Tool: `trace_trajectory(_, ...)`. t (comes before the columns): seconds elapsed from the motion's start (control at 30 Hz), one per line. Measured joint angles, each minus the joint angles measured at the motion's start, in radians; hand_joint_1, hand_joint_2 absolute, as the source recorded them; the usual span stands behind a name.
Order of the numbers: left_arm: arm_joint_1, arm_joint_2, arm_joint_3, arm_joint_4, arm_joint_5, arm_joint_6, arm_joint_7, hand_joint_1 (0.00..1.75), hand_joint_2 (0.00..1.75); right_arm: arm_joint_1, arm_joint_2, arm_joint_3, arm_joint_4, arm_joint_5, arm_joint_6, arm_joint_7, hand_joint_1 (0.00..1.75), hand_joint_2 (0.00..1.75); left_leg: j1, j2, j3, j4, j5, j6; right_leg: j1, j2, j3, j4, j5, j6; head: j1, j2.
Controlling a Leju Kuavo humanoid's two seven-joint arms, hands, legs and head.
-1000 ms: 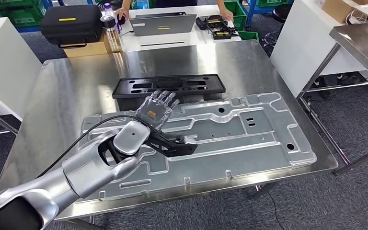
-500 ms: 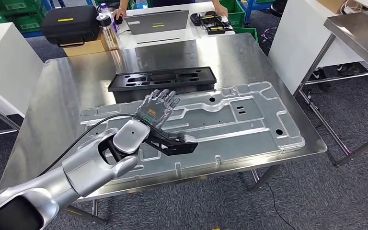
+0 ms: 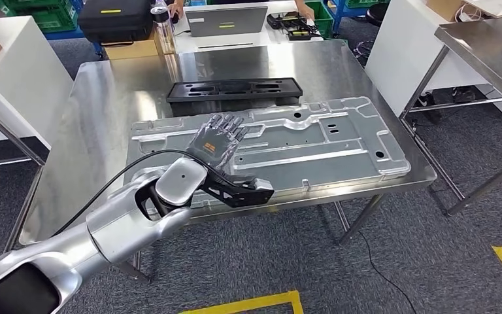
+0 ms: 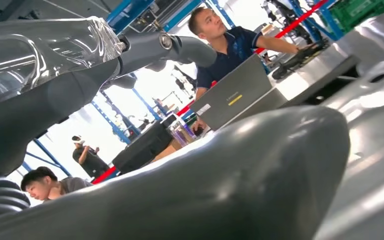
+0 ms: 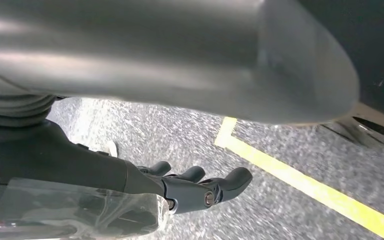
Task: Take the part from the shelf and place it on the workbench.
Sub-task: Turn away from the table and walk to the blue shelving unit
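Flat and spread, my left hand [image 3: 217,140] hovered palm-down over the part [image 3: 314,140] on the workbench [image 3: 98,137], grasping nothing.

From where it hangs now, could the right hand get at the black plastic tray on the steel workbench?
Probably not yet. The right hand hangs over speckled floor, fingers loosely curled, holding nothing. The black plastic tray lies beyond the large stamped metal panel, so that arm would have to lift and stretch across it.

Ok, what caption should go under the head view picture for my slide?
Robot's left hand hovers open above the big metal part lying on the steel workbench.
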Motion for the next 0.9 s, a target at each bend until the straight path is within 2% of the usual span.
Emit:
trace_trajectory(0.03, 0.000, 0.000, -0.001, 0.000, 0.000, 0.000, 0.000, 0.00, 0.00, 0.000, -0.001, 0.000, 0.000, 0.000, 0.000, 0.000, 0.00, 0.00, 0.000, 0.000, -0.018, 0.002, 0.013, -0.002, 0.000, 0.000, 0.018, 0.018, 0.024, 0.001, 0.000, 0.000)
trace_trajectory(0.07, 0.000, -0.001, -0.003, 0.000, 0.001, -0.001, 0.000, 0.00, 0.00, -0.001, -0.002, -0.001, 0.000, 0.000, 0.000, 0.000, 0.00, 0.00, 0.001, 0.000, -0.036, 0.005, 0.026, -0.005, -0.001, 0.000, 0.054, -0.002, 0.054, 0.002, 0.000, 0.000)
trace_trajectory(0.1, -0.001, -0.001, -0.004, 0.000, 0.001, -0.001, 0.000, 0.00, 0.00, -0.002, -0.002, -0.001, 0.000, -0.001, 0.000, -0.001, 0.00, 0.00, 0.001, 0.000, -0.052, 0.010, 0.037, -0.010, -0.003, 0.000, 0.109, -0.057, 0.069, 0.003, 0.000, 0.000)
trace_trajectory(0.17, -0.007, -0.003, -0.003, -0.001, 0.001, -0.002, 0.001, 0.00, 0.00, -0.007, -0.003, -0.002, 0.000, -0.001, -0.001, -0.003, 0.00, 0.00, -0.001, -0.001, -0.078, 0.021, 0.056, -0.021, -0.001, 0.003, 0.226, -0.214, 0.042, -0.001, -0.001, 0.000)
trace_trajectory(0.2, -0.011, -0.005, -0.003, -0.001, 0.003, -0.003, 0.001, 0.00, 0.00, -0.008, -0.004, -0.003, -0.001, -0.002, -0.001, -0.004, 0.00, 0.00, -0.002, -0.001, -0.085, 0.023, 0.066, -0.026, 0.001, 0.005, 0.260, -0.270, 0.022, -0.006, -0.002, 0.000)
trace_trajectory(0.23, -0.013, -0.006, -0.004, -0.001, 0.005, -0.004, 0.000, 0.00, 0.00, -0.009, -0.004, -0.003, -0.001, -0.002, -0.001, -0.005, 0.00, 0.00, -0.002, 0.000, -0.091, 0.022, 0.078, -0.031, 0.004, 0.007, 0.271, -0.299, 0.012, -0.014, -0.002, 0.000)
trace_trajectory(0.27, -0.013, -0.008, -0.005, -0.001, 0.008, -0.005, 0.000, 0.00, 0.00, -0.008, -0.004, -0.004, 0.000, -0.003, -0.002, -0.006, 0.00, 0.00, -0.001, 0.000, -0.094, 0.018, 0.089, -0.037, 0.005, 0.007, 0.263, -0.301, 0.019, -0.025, -0.003, 0.000)
trace_trajectory(0.3, -0.013, -0.008, -0.007, -0.001, 0.011, -0.007, 0.000, 0.00, 0.00, -0.006, -0.004, -0.004, 0.000, -0.004, -0.001, -0.006, 0.00, 0.00, 0.002, 0.000, -0.101, 0.021, 0.086, -0.042, 0.005, 0.006, 0.253, -0.301, 0.030, -0.033, -0.003, 0.000)
trace_trajectory(0.33, -0.011, -0.009, -0.008, -0.001, 0.013, -0.008, 0.000, 0.00, 0.00, -0.005, -0.004, -0.004, 0.000, -0.004, -0.002, -0.007, 0.00, 0.00, 0.004, -0.001, -0.110, 0.038, 0.061, -0.048, 0.005, 0.004, 0.242, -0.300, 0.042, -0.043, -0.003, 0.000)
trace_trajectory(0.37, -0.011, -0.009, -0.009, -0.001, 0.015, -0.008, 0.000, 0.00, 0.00, -0.004, -0.004, -0.004, 0.000, -0.005, -0.002, -0.007, 0.00, 0.00, 0.006, -0.001, -0.123, 0.077, 0.016, -0.052, 0.005, 0.002, 0.229, -0.300, 0.055, -0.050, -0.004, 0.000)
trace_trajectory(0.43, -0.012, -0.009, -0.010, -0.002, 0.019, -0.008, 0.000, 0.00, 0.00, -0.003, -0.005, -0.005, 0.000, -0.006, -0.002, -0.008, 0.00, 0.00, 0.007, -0.001, -0.154, 0.211, -0.102, -0.059, 0.007, 0.000, 0.198, -0.299, 0.081, -0.059, -0.004, 0.000)
trace_trajectory(0.47, -0.012, -0.009, -0.011, -0.002, 0.021, -0.009, 0.000, 0.00, 0.00, -0.003, -0.005, -0.005, 0.000, -0.006, -0.002, -0.008, 0.00, 0.00, 0.006, -0.001, -0.163, 0.282, -0.138, -0.059, 0.010, 0.000, 0.181, -0.299, 0.095, -0.060, -0.004, 0.000)
trace_trajectory(0.5, -0.012, -0.009, -0.012, -0.002, 0.022, -0.009, 0.000, 0.00, 0.00, -0.003, -0.005, -0.005, 0.000, -0.008, -0.003, -0.008, 0.00, 0.00, 0.005, -0.001, -0.163, 0.334, -0.148, -0.057, 0.013, 0.000, 0.163, -0.298, 0.109, -0.062, -0.004, 0.000)
trace_trajectory(0.53, -0.012, -0.009, -0.013, -0.002, 0.023, -0.009, 0.000, 0.00, 0.00, -0.003, -0.005, -0.006, 0.000, -0.009, -0.003, -0.009, 0.00, 0.00, 0.003, -0.001, -0.148, 0.354, -0.134, -0.053, 0.016, -0.001, 0.145, -0.298, 0.123, -0.063, -0.004, 0.000)
trace_trajectory(0.57, -0.012, -0.009, -0.013, -0.002, 0.024, -0.009, 0.000, 0.00, 0.00, -0.003, -0.005, -0.006, 0.000, -0.010, -0.003, -0.009, 0.00, 0.00, -0.001, -0.001, -0.117, 0.338, -0.106, -0.044, 0.020, -0.001, 0.127, -0.298, 0.138, -0.063, -0.004, 0.000)
trace_trajectory(0.6, -0.013, -0.009, -0.013, -0.002, 0.025, -0.009, 0.000, 0.00, 0.00, -0.003, -0.005, -0.006, 0.000, -0.010, -0.002, -0.009, 0.00, 0.00, -0.008, -0.001, -0.069, 0.288, -0.084, -0.030, 0.023, -0.001, 0.112, -0.298, 0.151, -0.064, -0.004, 0.000)
trace_trajectory(0.63, -0.015, -0.011, -0.013, -0.003, 0.026, -0.009, 0.000, 0.00, 0.00, -0.004, -0.004, -0.006, -0.001, -0.010, 0.000, -0.010, 0.00, 0.00, -0.017, 0.000, -0.002, 0.209, -0.080, -0.014, 0.026, 0.000, 0.100, -0.298, 0.164, -0.063, -0.004, 0.000)
trace_trajectory(0.67, -0.019, -0.013, -0.012, -0.005, 0.027, -0.008, 0.000, 0.00, 0.00, -0.003, -0.004, -0.006, -0.001, -0.010, 0.001, -0.011, 0.00, 0.00, -0.026, 0.002, 0.064, 0.119, -0.093, -0.002, 0.028, 0.000, 0.090, -0.298, 0.176, -0.061, -0.005, 0.000)
trace_trajectory(0.7, -0.023, -0.016, -0.012, -0.006, 0.028, -0.008, 0.000, 0.00, 0.00, -0.004, -0.003, -0.006, -0.002, -0.010, 0.002, -0.012, 0.00, 0.00, -0.034, 0.003, 0.111, 0.049, -0.108, 0.005, 0.027, -0.001, 0.086, -0.301, 0.190, -0.059, -0.004, 0.000)
trace_trajectory(0.73, -0.027, -0.019, -0.012, -0.007, 0.030, -0.008, 0.000, 0.00, 0.00, -0.003, -0.003, -0.006, -0.002, -0.009, 0.003, -0.013, 0.00, 0.00, -0.040, 0.004, 0.137, 0.003, -0.119, 0.008, 0.026, -0.002, 0.082, -0.306, 0.203, -0.055, -0.004, 0.000)
trace_trajectory(0.8, -0.030, -0.022, -0.013, -0.008, 0.033, -0.008, -0.001, 0.00, 0.00, -0.002, -0.004, -0.006, -0.002, -0.005, 0.003, -0.014, 0.00, 0.00, -0.040, 0.006, 0.124, -0.016, -0.100, 0.009, 0.022, -0.004, 0.076, -0.317, 0.224, -0.046, -0.003, 0.000)
trace_trajectory(0.83, -0.030, -0.022, -0.014, -0.008, 0.035, -0.009, -0.001, 0.00, 0.00, -0.001, -0.005, -0.006, -0.002, -0.004, 0.003, -0.013, 0.00, 0.00, -0.037, 0.007, 0.113, -0.020, -0.085, 0.013, 0.021, -0.004, 0.067, -0.308, 0.206, -0.040, -0.004, 0.000)
trace_trajectory(0.87, -0.029, -0.023, -0.014, -0.008, 0.035, -0.009, -0.001, 0.00, 0.00, 0.000, -0.005, -0.006, -0.002, -0.006, 0.002, -0.012, 0.00, 0.00, -0.032, 0.008, 0.099, -0.023, -0.067, 0.017, 0.021, -0.002, 0.054, -0.280, 0.165, -0.034, -0.004, 0.000)
trace_trajectory(0.9, -0.029, -0.024, -0.014, -0.008, 0.036, -0.009, -0.002, 0.00, 0.00, 0.001, -0.006, -0.006, -0.002, -0.008, 0.002, -0.011, 0.00, 0.44, -0.028, 0.009, 0.084, -0.025, -0.049, 0.019, 0.018, -0.001, 0.037, -0.231, 0.106, -0.029, -0.004, 0.000)
